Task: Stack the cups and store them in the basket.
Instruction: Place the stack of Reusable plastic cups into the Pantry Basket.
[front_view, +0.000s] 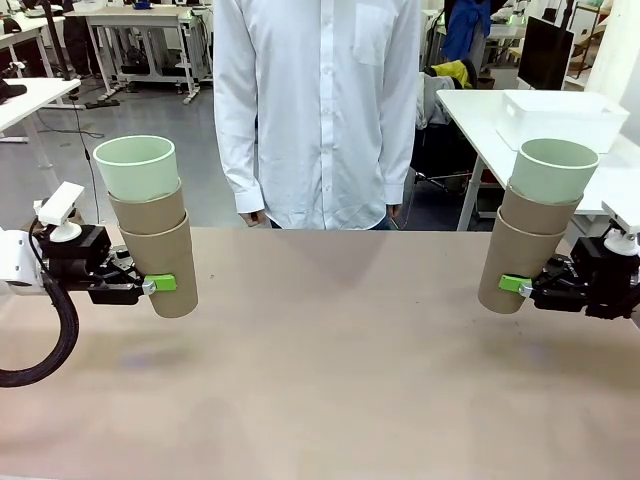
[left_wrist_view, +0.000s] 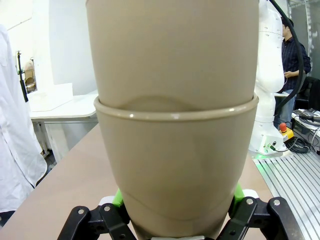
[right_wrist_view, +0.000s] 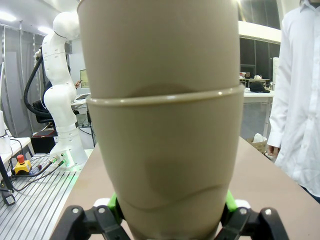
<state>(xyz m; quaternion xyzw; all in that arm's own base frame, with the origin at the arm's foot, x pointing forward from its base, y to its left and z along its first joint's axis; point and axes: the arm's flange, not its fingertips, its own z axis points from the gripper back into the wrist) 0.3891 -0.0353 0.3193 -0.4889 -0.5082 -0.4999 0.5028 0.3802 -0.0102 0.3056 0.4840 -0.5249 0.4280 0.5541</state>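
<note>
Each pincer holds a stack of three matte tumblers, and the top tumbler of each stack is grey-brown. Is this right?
No. In the front view the left pincer and the right pincer each hold three tumblers, but both top tumblers are pale mint green.

Twelve o'clock edges cut off the left cup stack (left_wrist_view: 172, 125) and right cup stack (right_wrist_view: 160, 125) in the wrist views; at two o'clock in front, a mint cup (front_view: 553, 168) partly hid the basket (front_view: 575, 108).

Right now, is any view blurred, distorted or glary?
Front view: sharp, faint shadows on the table beneath left stack and right stack. Left wrist view: stack bulges from the wide lens, rim glints. Right wrist view: same bulge.
</note>
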